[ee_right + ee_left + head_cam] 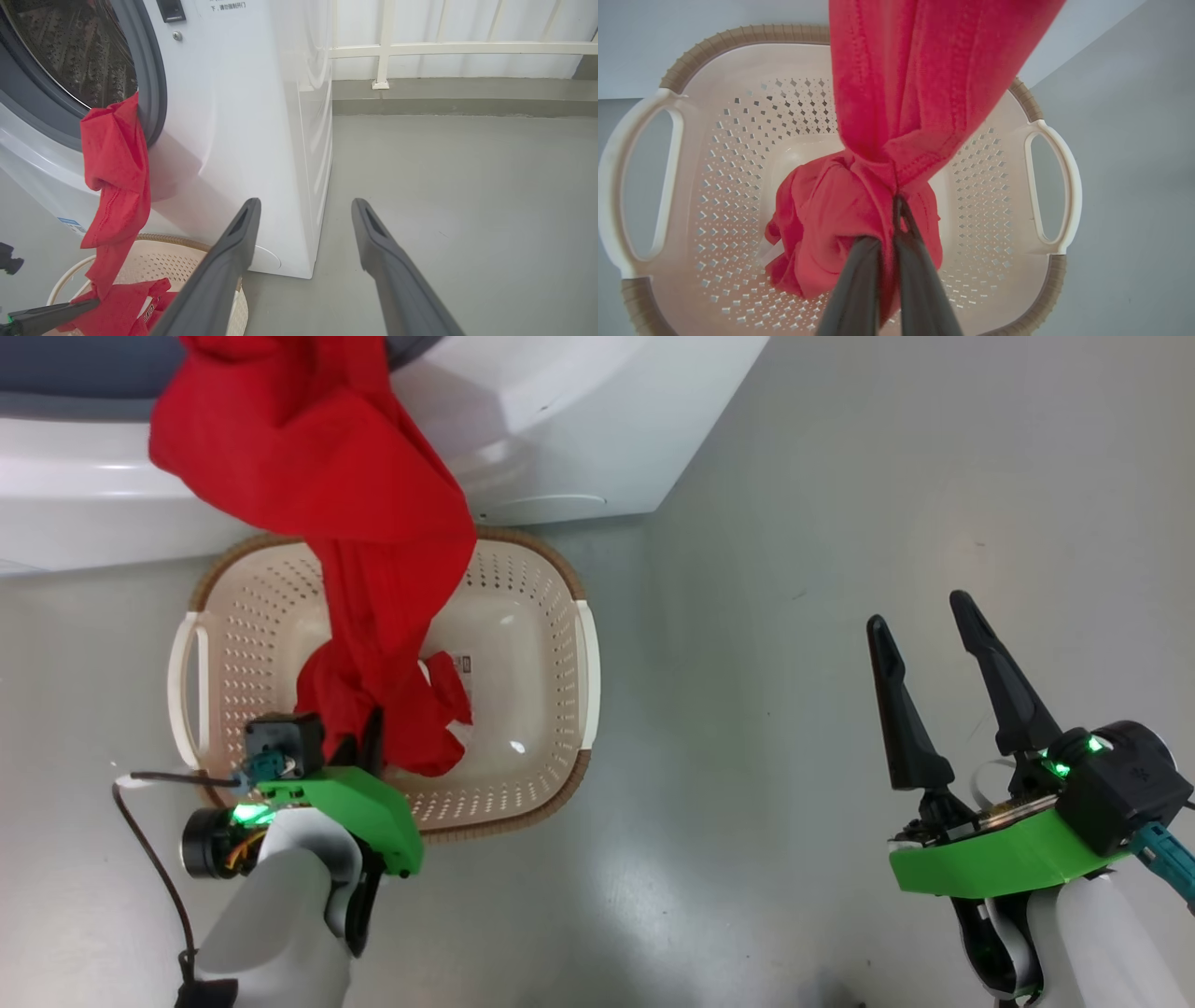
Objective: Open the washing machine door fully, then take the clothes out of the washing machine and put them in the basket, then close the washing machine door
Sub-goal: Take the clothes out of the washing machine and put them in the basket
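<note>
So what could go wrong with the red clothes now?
1. The top end of the red garment hangs from the gasket of the washing machine. If the left gripper, shut on its lower part in the basket, lets go now, it may stay draped outside.
2. Pulling harder might drag or tip the basket.

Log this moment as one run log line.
left gripper: shut on clothes over basket | clothes: upper end hanging from washing machine | right gripper: open, empty
</note>
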